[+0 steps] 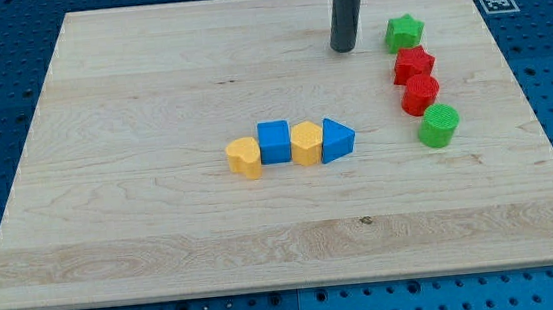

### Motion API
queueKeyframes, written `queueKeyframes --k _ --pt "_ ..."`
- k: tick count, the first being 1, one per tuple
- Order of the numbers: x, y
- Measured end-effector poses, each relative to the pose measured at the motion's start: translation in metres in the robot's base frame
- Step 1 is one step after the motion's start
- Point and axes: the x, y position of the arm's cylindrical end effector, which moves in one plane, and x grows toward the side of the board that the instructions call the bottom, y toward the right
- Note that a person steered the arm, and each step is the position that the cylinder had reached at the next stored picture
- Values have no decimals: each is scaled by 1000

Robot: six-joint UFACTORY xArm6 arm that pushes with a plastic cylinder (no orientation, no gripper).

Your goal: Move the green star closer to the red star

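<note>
The green star [404, 32] lies near the view's top right on the wooden board. The red star [413, 64] lies just below it, nearly touching. My tip [344, 48] rests on the board to the left of the green star, a short gap away from it. The rod rises straight up out of the view's top.
A red round-ish block [420, 94] and a green cylinder [440, 126] continue the column below the red star. In the middle lies a row: yellow heart [244, 158], blue cube [274, 141], yellow hexagon-like block [306, 142], blue triangle [336, 140]. The board's right edge [533, 102] is close.
</note>
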Motion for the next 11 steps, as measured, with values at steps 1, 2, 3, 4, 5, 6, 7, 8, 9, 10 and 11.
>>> queueKeyframes --k 1,2,3,4,5,6,7,8,9,10,11 --pt "-56 1" --pt "-93 6" --pt "-94 63" --pt "-94 81" --pt "-80 122" --pt "-80 122" --pt "-77 117" --pt "-49 109" --pt "-17 109" --pt "7 109" --pt "28 98"
